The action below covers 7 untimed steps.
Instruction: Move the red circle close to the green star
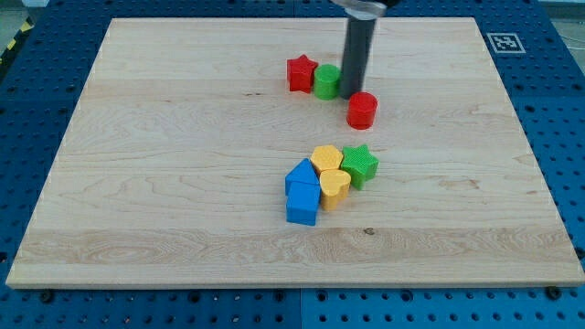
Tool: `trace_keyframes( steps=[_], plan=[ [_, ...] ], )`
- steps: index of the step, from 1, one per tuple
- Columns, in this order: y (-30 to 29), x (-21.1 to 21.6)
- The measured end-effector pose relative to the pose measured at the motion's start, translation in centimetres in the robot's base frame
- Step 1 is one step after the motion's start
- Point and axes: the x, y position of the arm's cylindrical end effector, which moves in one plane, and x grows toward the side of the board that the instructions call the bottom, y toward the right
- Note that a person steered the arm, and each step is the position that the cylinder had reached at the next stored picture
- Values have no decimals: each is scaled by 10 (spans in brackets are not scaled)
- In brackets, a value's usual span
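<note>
The red circle lies on the wooden board above the view's centre. The green star lies below it, a gap of bare wood between them. My tip stands at the red circle's upper left edge, touching or nearly touching it, with the rod rising to the view's top.
A green circle and a red star sit just left of the rod. A yellow hexagon, a yellow heart and two blue blocks cluster left of the green star. The board's edges meet a blue perforated table.
</note>
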Motion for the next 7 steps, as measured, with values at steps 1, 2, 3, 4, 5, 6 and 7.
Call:
trace_keyframes(
  steps=[1, 2, 3, 4, 5, 6, 7],
  plan=[
    [-20, -4],
    [-7, 3],
    [12, 20],
    [36, 30],
    [72, 36],
    [96, 49],
    [97, 66]
  ],
)
